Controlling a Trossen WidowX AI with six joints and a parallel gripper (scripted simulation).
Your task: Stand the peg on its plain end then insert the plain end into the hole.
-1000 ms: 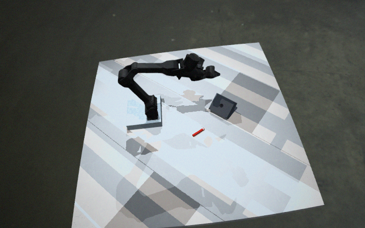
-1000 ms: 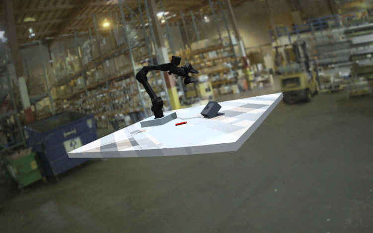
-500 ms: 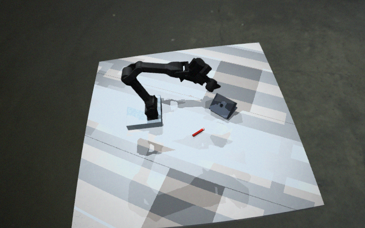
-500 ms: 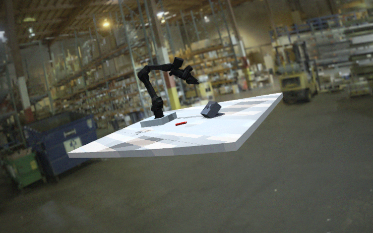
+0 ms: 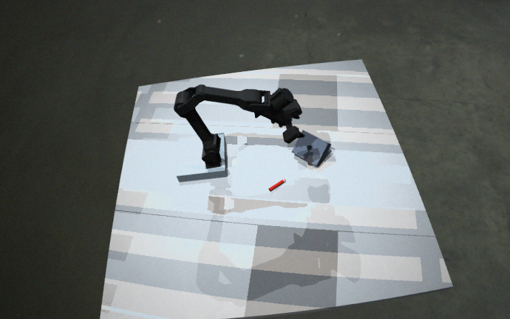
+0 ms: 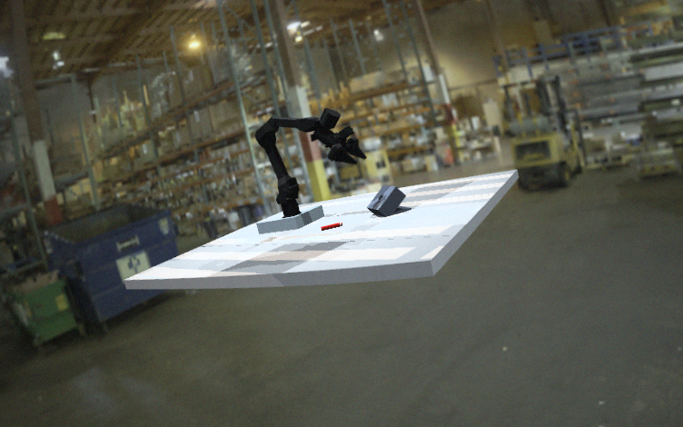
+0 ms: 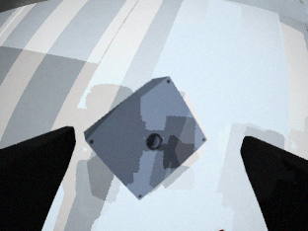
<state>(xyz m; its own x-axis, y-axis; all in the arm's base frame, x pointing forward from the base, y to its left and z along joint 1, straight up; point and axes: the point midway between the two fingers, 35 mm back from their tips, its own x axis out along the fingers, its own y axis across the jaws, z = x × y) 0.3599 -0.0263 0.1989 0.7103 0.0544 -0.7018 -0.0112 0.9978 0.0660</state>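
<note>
A red peg (image 5: 277,184) (image 6: 331,226) lies flat on the table, its white-banded end pointing toward the panel's side. A tiny dark red bit shows at the bottom edge of the wrist view. The blue-grey sloped panel (image 5: 319,147) (image 6: 390,200) (image 7: 115,143) stands on the table beyond the peg, with one round dark hole (image 5: 309,147) (image 7: 154,141) in its face. My gripper (image 6: 361,159) (image 7: 161,141) is wide open and empty, high above the table. In the wrist view the panel appears between the two black fingers, well below them.
The arm's base stands on a grey-blue plinth (image 5: 203,176) (image 6: 282,224), to the left of the peg in the top and exterior views. The table top (image 5: 376,180) (image 6: 352,272) carries striped light and dark patches and arm shadows. Small dark dots mark the panel's corners in the wrist view.
</note>
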